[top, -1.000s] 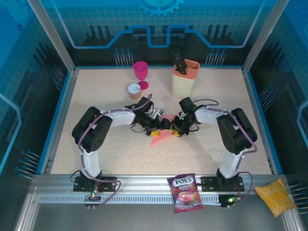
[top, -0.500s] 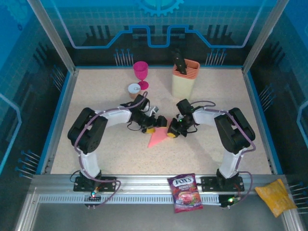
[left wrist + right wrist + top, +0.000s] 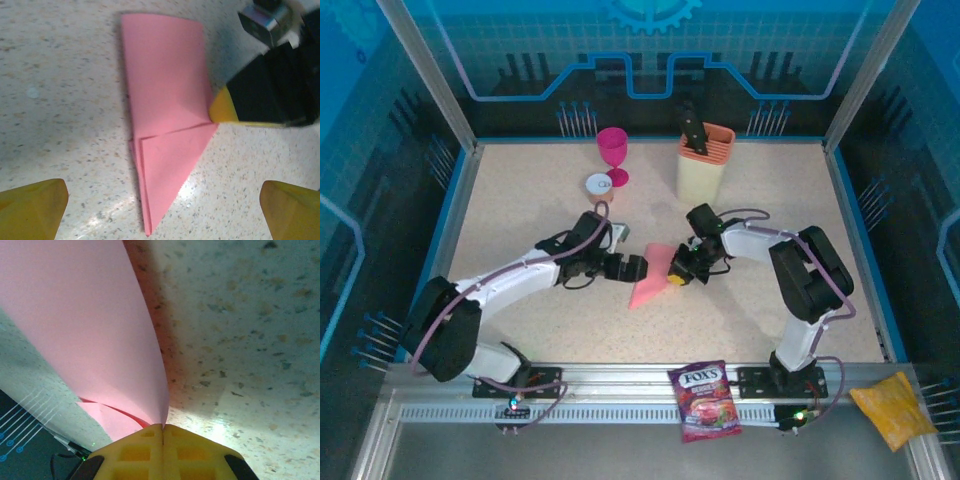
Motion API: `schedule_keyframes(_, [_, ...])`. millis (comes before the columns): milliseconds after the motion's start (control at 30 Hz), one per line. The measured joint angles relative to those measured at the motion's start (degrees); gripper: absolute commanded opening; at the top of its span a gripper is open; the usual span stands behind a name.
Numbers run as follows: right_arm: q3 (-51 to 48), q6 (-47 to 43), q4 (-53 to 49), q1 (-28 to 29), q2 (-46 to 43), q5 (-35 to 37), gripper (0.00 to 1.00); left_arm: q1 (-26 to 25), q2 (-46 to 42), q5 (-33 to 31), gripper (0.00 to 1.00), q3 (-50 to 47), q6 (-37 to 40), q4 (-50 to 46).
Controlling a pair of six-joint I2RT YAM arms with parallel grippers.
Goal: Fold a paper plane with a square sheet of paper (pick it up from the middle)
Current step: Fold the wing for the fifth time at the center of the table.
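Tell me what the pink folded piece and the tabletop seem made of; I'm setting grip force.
Paper plane: thin matte paper, judging by its crisp creases and layered flaps. Table: hard, speckled beige, probably laminate or stone-look, with a slight sheen where the light glares.

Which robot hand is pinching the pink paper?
The right gripper: its yellow fingers are shut on the edge of the folded pink paper. The left gripper has its fingers spread wide, clear of the paper.
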Motion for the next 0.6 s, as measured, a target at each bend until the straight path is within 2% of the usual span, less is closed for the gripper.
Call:
schedule_keyframes(200, [1.38, 1.29, -0.81, 0.0, -0.24, -0.07, 0.0, -6.82, -0.46, -4.44, 0.84, -0.02, 5.4, -0.59])
schedule_keyframes(600, [2.21, 2.12, -3.45, 0.0, -0.26, -0.44, 0.0, -16.26, 5.46, -14.32, 0.77, -0.74, 9.53, 1.7])
